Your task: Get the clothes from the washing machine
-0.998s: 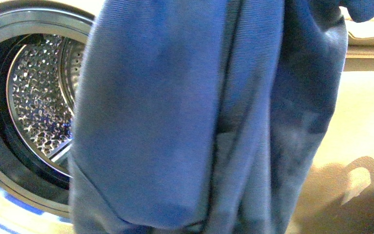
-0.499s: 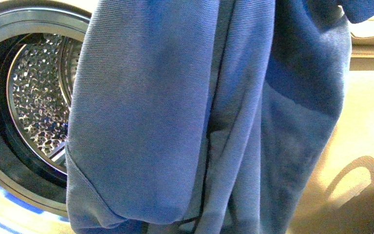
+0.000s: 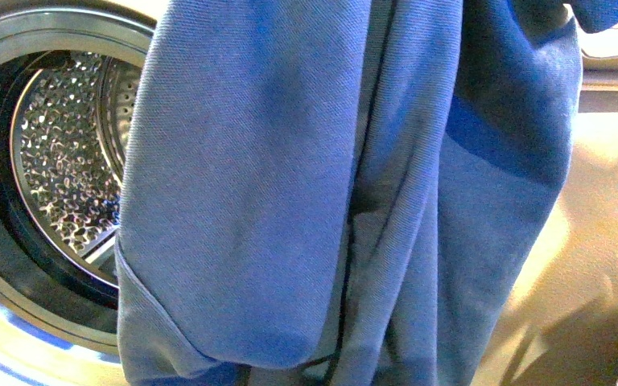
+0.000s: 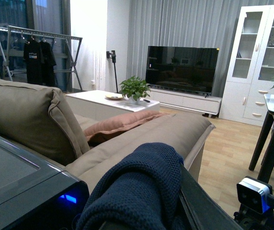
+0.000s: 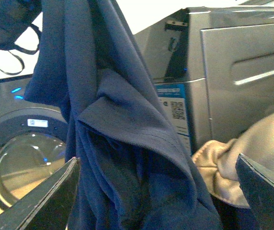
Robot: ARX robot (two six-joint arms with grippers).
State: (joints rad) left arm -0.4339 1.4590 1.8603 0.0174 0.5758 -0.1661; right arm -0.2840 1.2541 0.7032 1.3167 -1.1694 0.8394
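Over the last second the clothes [image 3: 290, 201] only swayed slightly; they hang across the middle of the front view, fully outside the washing machine [image 3: 48, 22] at the left. The left claw [image 4: 146, 206] grips their bunched top and the right claw [image 5: 158, 191] stands wide apart and empty, so the pulling-out seems finished.

— What lies out beyond the left fingers [image 4: 201, 211]?
— A beige sofa [image 4: 41, 120] with a pink cushion [image 4: 122, 125]; farther off, a white table [image 4: 86, 98] bearing a plant [image 4: 134, 87], then a television [image 4: 182, 69]
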